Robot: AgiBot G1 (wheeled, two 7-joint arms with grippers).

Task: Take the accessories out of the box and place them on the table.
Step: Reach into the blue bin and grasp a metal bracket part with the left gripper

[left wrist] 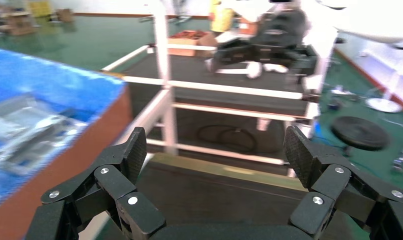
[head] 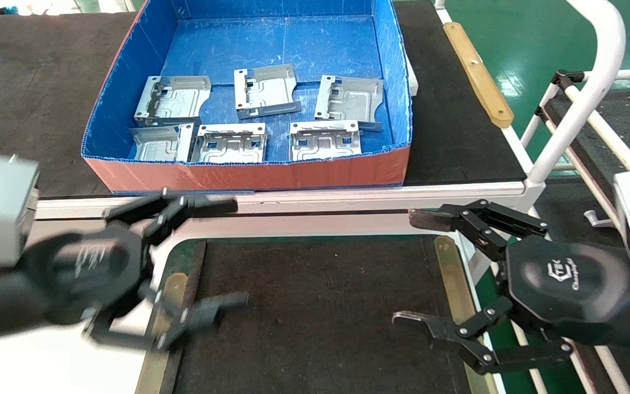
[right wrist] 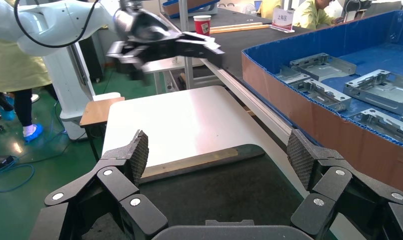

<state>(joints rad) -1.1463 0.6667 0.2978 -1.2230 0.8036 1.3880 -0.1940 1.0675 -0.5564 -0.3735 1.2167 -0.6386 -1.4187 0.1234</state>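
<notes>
The box (head: 249, 169) is a blue tray with a reddish front face, standing on the far bench. Several silvery brackets (head: 267, 90) lie in two rows inside it. The table (head: 320, 328), with its dark mat and brass strips, lies in front of me. My left gripper (head: 241, 253) is open and empty over the mat's left edge, just short of the box front. My right gripper (head: 402, 268) is open and empty over the mat's right side. The left wrist view shows my left gripper (left wrist: 215, 150) and the box (left wrist: 54, 85). The right wrist view shows my right gripper (right wrist: 217, 155), the box (right wrist: 309, 100) and the brackets (right wrist: 319, 65).
The box stands on a black-matted bench (head: 30, 82) behind a white frame rail (head: 320, 191). A curved white tube (head: 594, 82) rises at the right. A white board (right wrist: 179, 120) adjoins the table on the left. A red cup (right wrist: 203, 23) stands far off.
</notes>
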